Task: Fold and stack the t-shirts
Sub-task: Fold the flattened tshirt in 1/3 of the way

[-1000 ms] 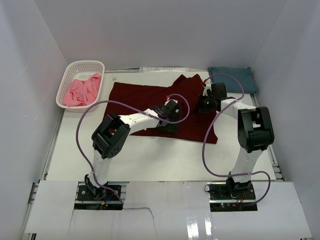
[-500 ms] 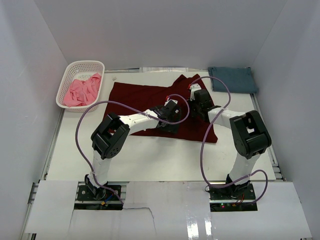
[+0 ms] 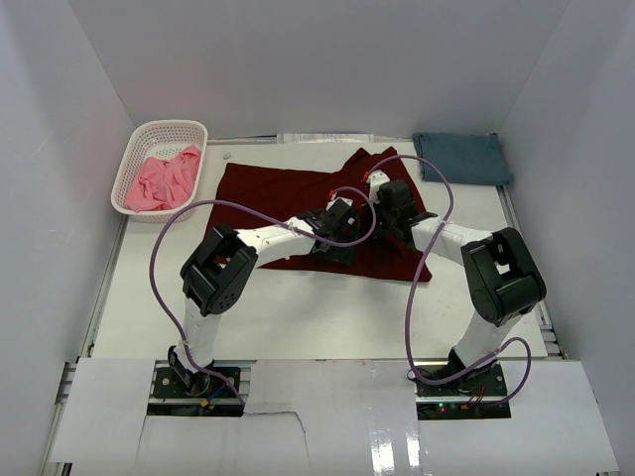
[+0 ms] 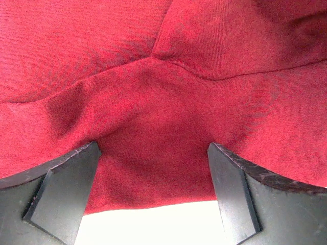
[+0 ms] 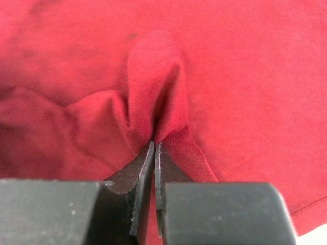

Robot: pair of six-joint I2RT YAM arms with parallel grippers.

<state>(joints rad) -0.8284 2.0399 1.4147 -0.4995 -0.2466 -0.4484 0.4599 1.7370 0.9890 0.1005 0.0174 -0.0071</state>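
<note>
Here, your maroon t-shirt (image 3: 278, 193) lies spread on the table (image 3: 298, 307). The right end effector (image 5: 154, 148) is clamped on a raised pinch of its cloth, likely to carry a fold across. The left end effector (image 4: 153, 153) stands wide over the shirt's near hem, gripping nothing, perhaps to pin it. The folded slate-blue t-shirt (image 3: 461, 159) lies off its far right corner. The pink t-shirt (image 3: 164, 178) sits in the basket (image 3: 169, 126) at its left.

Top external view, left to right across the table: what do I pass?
White plastic lattice basket holding the crumpled pink t-shirt → large dark maroon t-shirt, with the open left gripper over it, then the right gripper pinching it → folded slate-blue t-shirt.
</note>
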